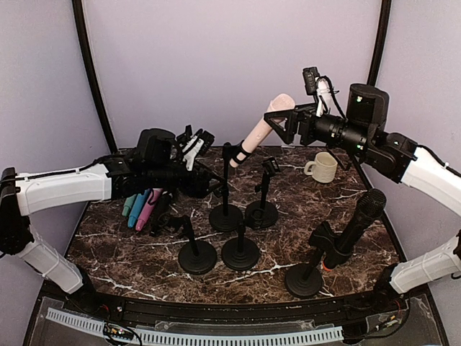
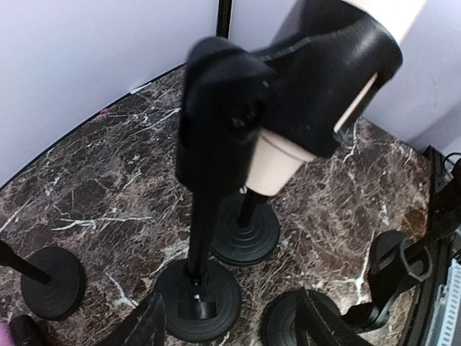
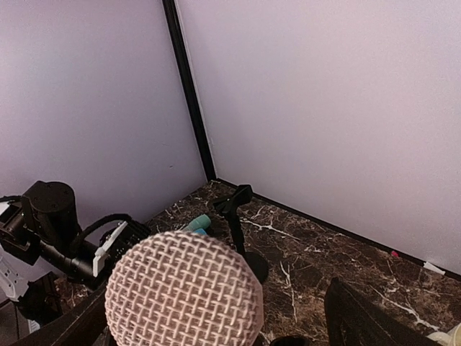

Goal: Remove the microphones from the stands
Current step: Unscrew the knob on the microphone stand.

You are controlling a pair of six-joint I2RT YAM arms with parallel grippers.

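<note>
Top view first: the pink microphone [image 1: 261,133] sits in the clip of the tall stand [image 1: 226,189] around the middle of the frame, leaning up and to the right. The right tool [image 1: 277,115] is up at its mesh head, one finger on each side. The left tool [image 1: 212,184] is low by the stand's pole, left of center. There's a mug [image 1: 322,167] at the right back of the marble surface [image 1: 108,245], a black microphone [image 1: 358,225] on its own stand at lower right, and a bunch of colored microphones [image 1: 140,207] lying at the left.

Left wrist view: the microphone's tail end [image 2: 277,162] pokes out of the black clip [image 2: 324,79] at upper center. The left tool's fingers [image 2: 144,324] show at the bottom edge, spread wide and gripping nothing, with the stand's base between them.

Right wrist view: the mesh head [image 3: 184,292] fills the bottom center. The right tool's fingers [image 3: 364,317] stand apart on either side of it, with a visible gap on the right, so it's open and not clamped.
</note>
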